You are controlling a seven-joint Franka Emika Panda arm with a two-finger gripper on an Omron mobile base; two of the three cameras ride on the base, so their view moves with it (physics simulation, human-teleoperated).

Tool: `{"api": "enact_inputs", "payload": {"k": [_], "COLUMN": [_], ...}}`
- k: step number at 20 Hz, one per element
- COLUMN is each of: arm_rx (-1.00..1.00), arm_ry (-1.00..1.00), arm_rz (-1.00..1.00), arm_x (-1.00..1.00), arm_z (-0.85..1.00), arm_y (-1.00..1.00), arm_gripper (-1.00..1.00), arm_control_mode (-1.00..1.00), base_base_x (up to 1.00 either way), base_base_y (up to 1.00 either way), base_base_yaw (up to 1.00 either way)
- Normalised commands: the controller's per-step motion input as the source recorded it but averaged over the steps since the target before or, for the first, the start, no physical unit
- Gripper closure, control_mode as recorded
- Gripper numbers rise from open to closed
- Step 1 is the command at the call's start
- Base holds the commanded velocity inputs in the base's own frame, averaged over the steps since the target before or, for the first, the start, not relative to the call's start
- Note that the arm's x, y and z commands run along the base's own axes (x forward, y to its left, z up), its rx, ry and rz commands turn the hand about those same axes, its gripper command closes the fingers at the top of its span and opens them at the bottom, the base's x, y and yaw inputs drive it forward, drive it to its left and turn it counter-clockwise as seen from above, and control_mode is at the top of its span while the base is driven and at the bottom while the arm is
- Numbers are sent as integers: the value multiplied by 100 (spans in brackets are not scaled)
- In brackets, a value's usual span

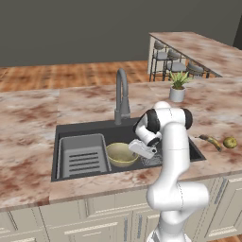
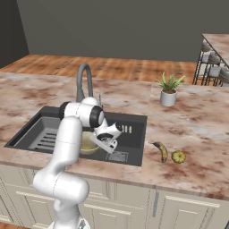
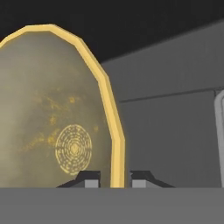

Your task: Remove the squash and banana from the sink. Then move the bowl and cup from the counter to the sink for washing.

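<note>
The olive-yellow bowl (image 1: pixel 120 154) (image 2: pixel 86 143) sits low inside the dark sink (image 1: pixel 85 127) (image 2: pixel 134 119), just right of the ribbed tray. My gripper (image 1: pixel 134 152) (image 2: pixel 95 144) (image 3: pixel 115 177) is shut on the bowl's pale rim (image 3: pixel 114 131), one fingertip on each side of it. On the counter right of the sink lie the banana (image 1: pixel 211 141) (image 2: pixel 162 151) and, beside it, the round squash (image 1: pixel 230 142) (image 2: pixel 178 156). The cup is out of view.
A grey ribbed tray (image 1: pixel 82 156) (image 2: pixel 44 134) fills the sink's left half. The gooseneck faucet (image 1: pixel 122 94) (image 2: pixel 82 80) rises behind the basin. A potted plant (image 1: pixel 178 87) (image 2: pixel 168 91) stands at the back right. Stools (image 1: pixel 170 59) line a far counter.
</note>
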Motion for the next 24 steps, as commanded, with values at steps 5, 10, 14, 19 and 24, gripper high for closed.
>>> {"api": "enact_inputs", "payload": {"k": [5,10,14,19,24], "arm_rx": [0,0,0,0,0], "arm_ry": [-5,-1,0,0,0], "arm_rz": [0,0,0,0,0], "arm_x": [0,6,10,15,14], "arm_z": [1,3,3,1,1], "arm_y": [21,21,18,9,3], "arm_gripper": [100,100,100,100,100], "arm_control_mode": [-100,-100,-100,-100,-100], "base_base_x": [0,0,0,0,0], "base_base_y": [0,0,0,0,0], "base_base_yaw": [0,0,0,0,0]}}
